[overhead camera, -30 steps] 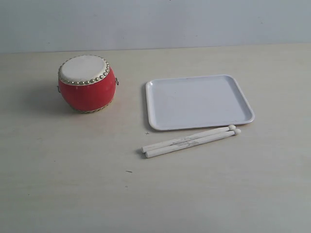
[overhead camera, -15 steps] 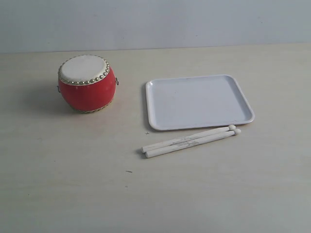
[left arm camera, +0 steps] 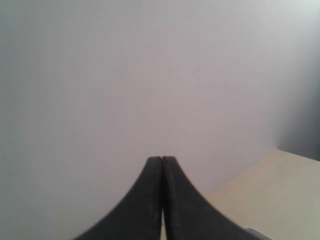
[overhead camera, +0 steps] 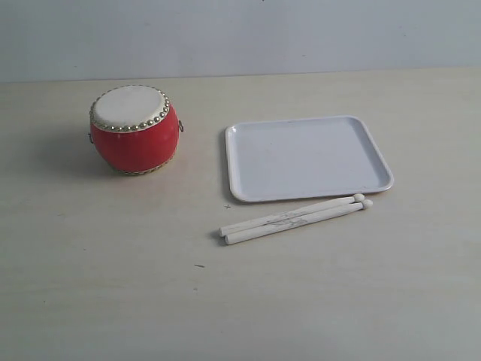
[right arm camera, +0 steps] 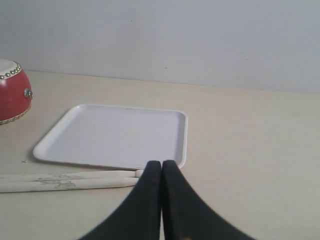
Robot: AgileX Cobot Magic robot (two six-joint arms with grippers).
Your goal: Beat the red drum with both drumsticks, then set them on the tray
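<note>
The red drum stands upright at the left of the table, cream skin up; its side also shows in the right wrist view. The white tray lies flat to its right, with nothing on it. The two drumsticks lie side by side on the table just in front of the tray. Neither arm shows in the exterior view. My left gripper is shut and empty, facing a pale wall. My right gripper is shut and empty, short of the drumsticks' tips.
The table is pale wood-coloured, with a plain wall behind it. A corner of the table shows in the left wrist view.
</note>
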